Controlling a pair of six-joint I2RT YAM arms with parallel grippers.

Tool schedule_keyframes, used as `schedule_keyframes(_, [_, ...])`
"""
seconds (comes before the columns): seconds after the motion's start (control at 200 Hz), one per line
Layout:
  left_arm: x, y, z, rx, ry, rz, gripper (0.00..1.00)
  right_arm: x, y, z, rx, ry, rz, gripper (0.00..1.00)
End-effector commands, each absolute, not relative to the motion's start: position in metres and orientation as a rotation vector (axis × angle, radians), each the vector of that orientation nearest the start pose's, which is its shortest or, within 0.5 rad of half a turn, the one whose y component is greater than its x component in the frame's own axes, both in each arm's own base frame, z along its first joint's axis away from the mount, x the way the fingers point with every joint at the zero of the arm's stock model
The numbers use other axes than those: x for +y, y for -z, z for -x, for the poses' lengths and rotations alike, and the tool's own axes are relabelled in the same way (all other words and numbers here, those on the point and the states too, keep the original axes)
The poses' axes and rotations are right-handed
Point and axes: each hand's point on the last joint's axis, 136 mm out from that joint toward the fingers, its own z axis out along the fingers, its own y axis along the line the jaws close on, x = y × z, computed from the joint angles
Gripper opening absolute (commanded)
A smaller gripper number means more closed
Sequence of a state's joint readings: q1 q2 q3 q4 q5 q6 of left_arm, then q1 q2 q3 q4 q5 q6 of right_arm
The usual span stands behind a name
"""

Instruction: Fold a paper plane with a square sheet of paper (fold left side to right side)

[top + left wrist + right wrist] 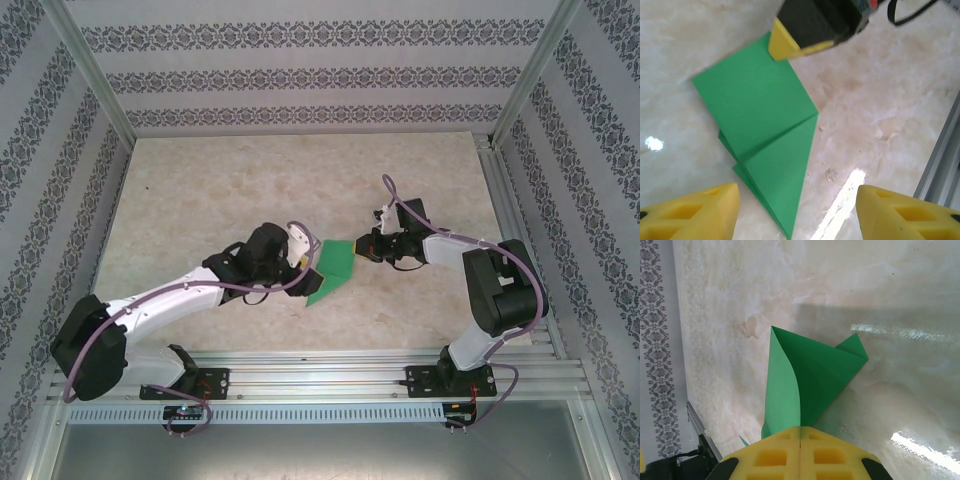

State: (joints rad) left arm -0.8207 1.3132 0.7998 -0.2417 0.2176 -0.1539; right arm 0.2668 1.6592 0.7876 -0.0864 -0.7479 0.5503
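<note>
Claws first: got the right gripper [362,247] squeezed fully together on the far right corner of the square sheet of paper [333,265]. Same story on the right wrist cam: yellow pads [785,440] pressed flush, no gap between, green edge of the paper [810,380] disappearing straight into the seam. Left gripper [308,268], on the other hand: spread wide apart, gripping nothing, hanging just above the near left side of the sheet. Looking through the left wrist cam, two yellow fingertips [700,215] poking in at the bottom corners, green shape [760,105] lying on the surface between and beyond them, touching neither, with the right gripper [790,42] biting its far corner.

As for the paper itself: parked in the middle of the table [220,180], on the pale marble-look top, right between the two arms. Not a flat square: folded over into stacked layers with one clean diagonal crease and a sharp tip aimed toward the near rail [330,370]. Mostly flat on the surface at the left end; over at the pinched end, one flap lifted and curling up off the table. Can't tell how many layers under there. Patterned wallpaper panels [300,80] boxing in the whole setup.
</note>
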Motion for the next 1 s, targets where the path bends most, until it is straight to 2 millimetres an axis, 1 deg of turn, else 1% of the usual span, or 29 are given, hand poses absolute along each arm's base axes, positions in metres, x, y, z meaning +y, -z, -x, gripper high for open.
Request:
schedule_keyframes(0.0, [-0.306,-0.126,-0.235,2.24,0.552,-0.86,0.64,0.21,-0.068,-0.325,2.625,-1.245,-0.105,0.0])
schedule_keyframes(0.16, [-0.333,-0.098,-0.229,2.284,0.414,-0.968,0.65,0.212,-0.065,-0.325,2.642,-1.256,-0.135,0.0])
schedule_keyframes(0.27, [-0.343,-0.077,-0.23,2.312,0.3,-1.022,0.68,0.213,-0.062,-0.324,2.654,-1.261,-0.139,0.0])
schedule_keyframes(0.345, [-0.344,-0.065,-0.234,2.329,0.224,-1.034,0.7,0.213,-0.061,-0.323,2.658,-1.262,-0.145,0.0])
schedule_keyframes(0.515, [-0.344,-0.059,-0.245,2.318,0.117,-1.026,0.71,0.214,-0.059,-0.321,2.671,-1.26,-0.14,0.0])
schedule_keyframes(0.605, [-0.343,-0.056,-0.248,2.312,0.084,-1.028,0.68,0.213,-0.057,-0.32,2.676,-1.261,-0.143,0.0])
schedule_keyframes(0.759, [-0.343,-0.049,-0.249,2.32,0.072,-1.03,0.6,0.214,-0.058,-0.321,2.673,-1.264,-0.14,0.0])
schedule_keyframes(0.814, [-0.343,-0.047,-0.248,2.325,0.074,-1.032,0.54,0.214,-0.058,-0.321,2.677,-1.253,-0.139,0.0])
schedule_keyframes(0.909, [-0.344,-0.046,-0.245,2.332,0.093,-1.035,0.39,0.212,-0.057,-0.321,2.687,-1.236,-0.135,0.0])
schedule_keyframes(0.999, [-0.345,-0.047,-0.243,2.336,0.11,-1.042,0.29,0.212,-0.057,-0.322,2.688,-1.225,-0.124,0.0])
